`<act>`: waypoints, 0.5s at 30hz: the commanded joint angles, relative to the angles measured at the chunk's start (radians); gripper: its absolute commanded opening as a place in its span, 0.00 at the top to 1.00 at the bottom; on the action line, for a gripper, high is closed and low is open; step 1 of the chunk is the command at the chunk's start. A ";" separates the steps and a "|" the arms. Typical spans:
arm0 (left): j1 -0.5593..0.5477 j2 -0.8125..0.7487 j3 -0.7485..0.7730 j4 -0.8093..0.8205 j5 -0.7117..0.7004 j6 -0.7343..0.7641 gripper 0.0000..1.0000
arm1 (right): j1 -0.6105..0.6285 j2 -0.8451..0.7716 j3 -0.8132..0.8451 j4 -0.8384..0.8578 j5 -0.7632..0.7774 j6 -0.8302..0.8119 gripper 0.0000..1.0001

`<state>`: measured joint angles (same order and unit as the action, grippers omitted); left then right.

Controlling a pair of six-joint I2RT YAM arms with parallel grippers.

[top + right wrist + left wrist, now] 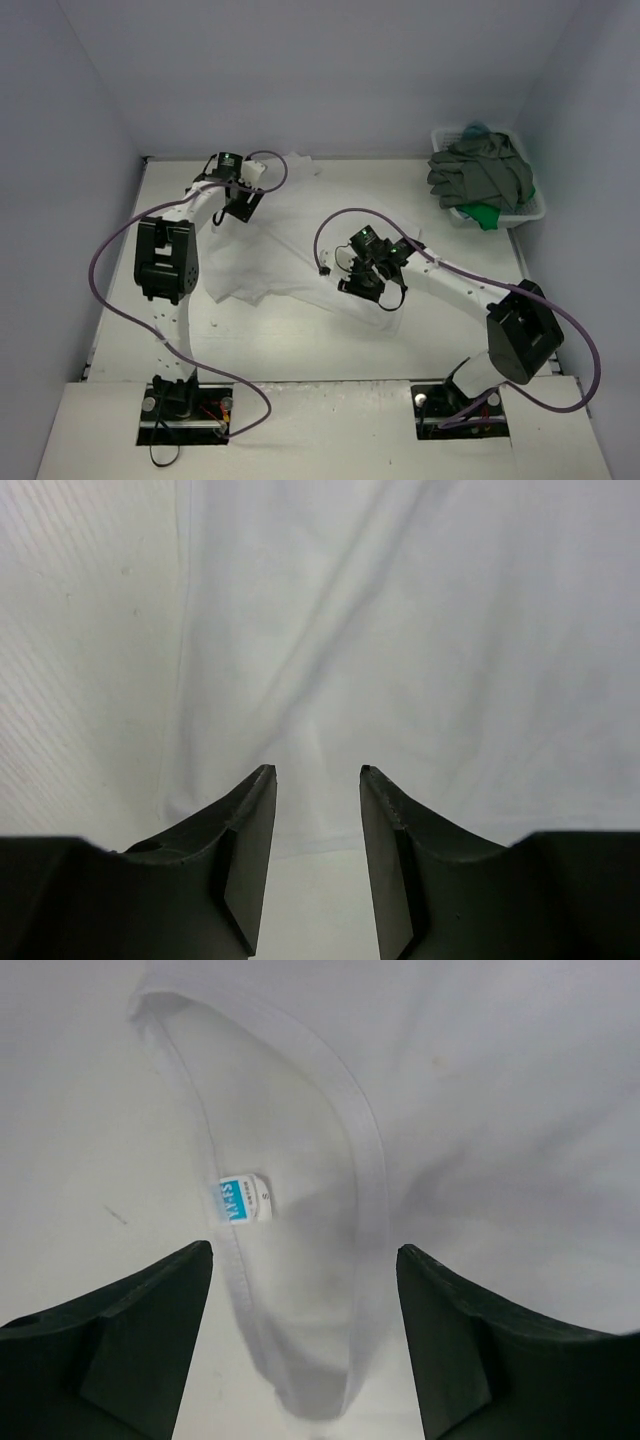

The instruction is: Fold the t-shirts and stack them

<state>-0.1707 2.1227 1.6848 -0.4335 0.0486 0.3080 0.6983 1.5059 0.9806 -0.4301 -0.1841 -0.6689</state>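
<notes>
A white shirt (290, 240) lies spread, with some wrinkles, on the desk (300, 340) between the two arms. The left gripper (238, 205) hangs over the shirt's far left part with its jaws wide apart and holding nothing. In its wrist view the collar (350, 1110) and a small blue-and-white label (242, 1200) lie below the gap. The right gripper (365, 285) is over the shirt's near right edge. Its jaws are apart by a narrower gap, with nothing between them and creased white cloth below. At the far right corner stands a white basket (530, 212). A grey shirt (480, 170) is heaped in it, a green shirt (483, 213) shows beneath that, and a bit of a teal shirt (477, 128) shows behind.
</notes>
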 commanded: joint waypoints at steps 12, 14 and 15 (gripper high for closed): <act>-0.006 -0.477 -0.129 -0.157 0.146 -0.017 0.31 | -0.155 0.007 0.050 0.053 -0.008 0.055 0.68; -0.006 -0.529 -0.193 -0.171 0.168 0.002 0.31 | -0.154 0.020 0.052 0.018 -0.046 0.058 0.69; -0.006 -0.546 -0.218 -0.185 0.183 0.019 0.31 | -0.152 0.017 0.049 0.010 -0.060 0.055 0.68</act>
<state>-0.1745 1.6390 1.5143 -0.5545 0.1741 0.3046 0.5301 1.5185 0.9974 -0.3935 -0.1886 -0.6247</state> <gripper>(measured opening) 0.690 0.318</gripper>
